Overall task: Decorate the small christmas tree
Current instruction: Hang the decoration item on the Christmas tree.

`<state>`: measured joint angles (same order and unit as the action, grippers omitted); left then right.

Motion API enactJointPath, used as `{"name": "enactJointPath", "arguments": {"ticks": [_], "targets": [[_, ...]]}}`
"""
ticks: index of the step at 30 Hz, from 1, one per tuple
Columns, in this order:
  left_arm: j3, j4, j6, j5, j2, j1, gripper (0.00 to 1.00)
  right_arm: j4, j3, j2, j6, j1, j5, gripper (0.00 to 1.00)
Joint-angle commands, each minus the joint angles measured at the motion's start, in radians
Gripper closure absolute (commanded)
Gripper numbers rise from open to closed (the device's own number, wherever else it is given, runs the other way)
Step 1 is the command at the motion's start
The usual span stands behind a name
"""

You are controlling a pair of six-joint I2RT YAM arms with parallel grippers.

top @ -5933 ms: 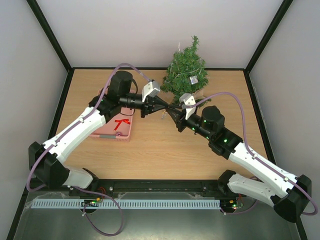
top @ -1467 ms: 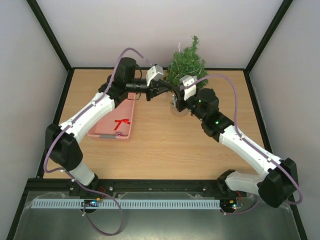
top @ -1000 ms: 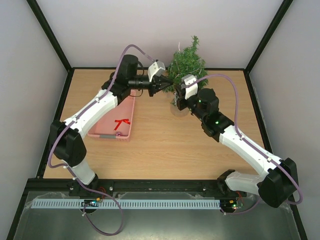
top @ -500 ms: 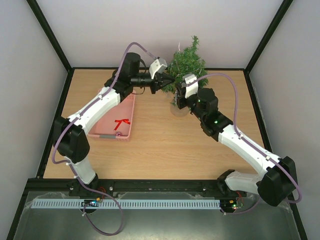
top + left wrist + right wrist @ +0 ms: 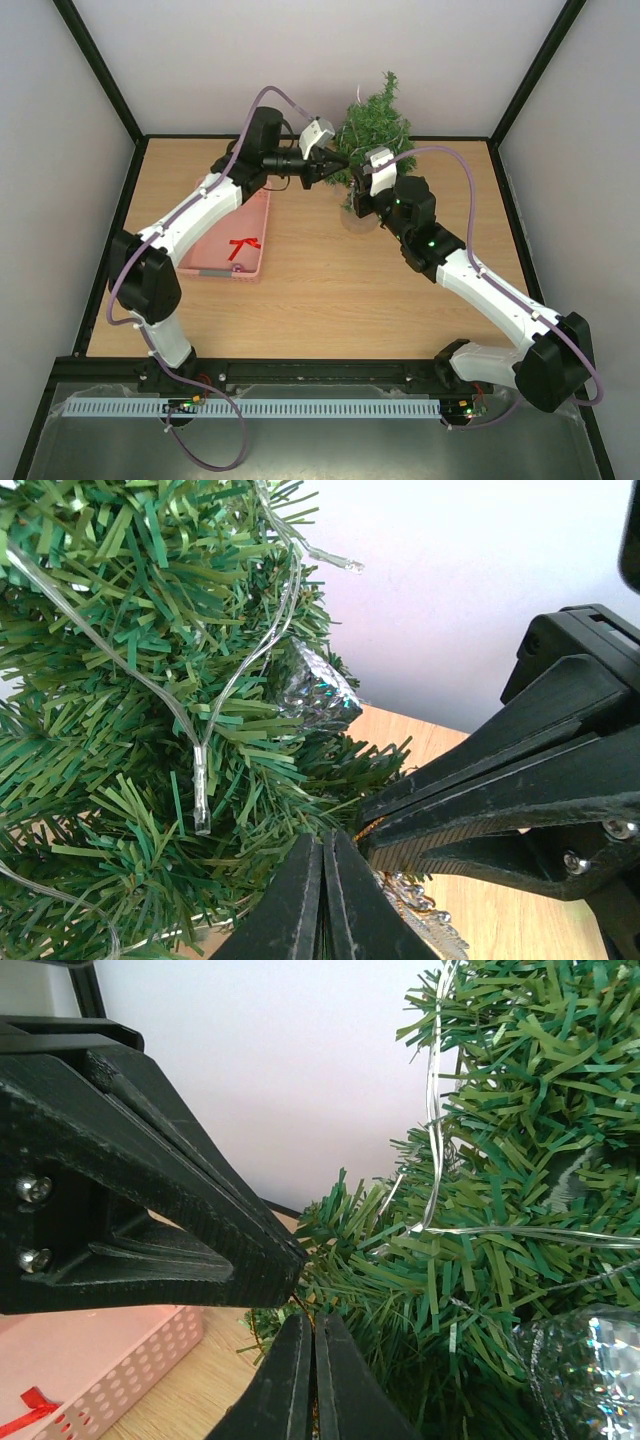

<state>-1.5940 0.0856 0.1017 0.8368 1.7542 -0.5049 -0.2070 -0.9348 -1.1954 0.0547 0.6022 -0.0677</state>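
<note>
Left gripper (image 5: pixel 322 845) and right gripper (image 5: pixel 312 1325), each pressed together, tips close beside the small christmas tree (image 5: pixel 375 125), upper centre of the top view. Probable step: hanging an ornament on a branch. The next move calls for release clear of the light string (image 5: pixel 200 780).

**Right wrist view.** My right gripper (image 5: pixel 313 1322) rises from the bottom edge. Its two black fingers are pressed together, with the tips at the fringe of the small christmas tree (image 5: pixel 500 1230). The left gripper (image 5: pixel 292 1258) enters from the left, likewise closed, its point just above mine. A clear light string (image 5: pixel 432 1130) hangs through the branches, and a faceted clear ornament (image 5: pixel 590 1360) sits at lower right. At lower left I see the pink basket (image 5: pixel 130 1370) with a red bow (image 5: pixel 25 1410), standing on the wooden table (image 5: pixel 215 1400).
</note>
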Motion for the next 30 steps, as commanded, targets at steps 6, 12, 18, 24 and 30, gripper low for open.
{"name": "enactJointPath", "arguments": {"ticks": [6, 12, 18, 24, 30], "targets": [[-0.029, -0.068, -0.012, -0.004, 0.03, 0.006, 0.98, -0.045, -0.006, -0.003, 0.006, -0.001, 0.039, 0.98], [-0.021, -0.078, 0.011, -0.014, 0.034, 0.006, 0.98, -0.052, -0.002, -0.002, 0.009, -0.001, 0.056, 0.98], [-0.004, -0.097, 0.021, -0.013, 0.034, 0.006, 0.98, -0.048, -0.008, -0.011, 0.015, -0.001, 0.053, 0.98], [0.005, -0.096, 0.031, 0.006, 0.039, 0.006, 0.98, -0.051, 0.001, -0.017, 0.004, -0.001, 0.056, 0.98], [0.012, -0.095, 0.042, 0.002, 0.052, 0.006, 0.98, -0.054, -0.002, -0.018, 0.008, -0.001, 0.068, 0.98]]}}
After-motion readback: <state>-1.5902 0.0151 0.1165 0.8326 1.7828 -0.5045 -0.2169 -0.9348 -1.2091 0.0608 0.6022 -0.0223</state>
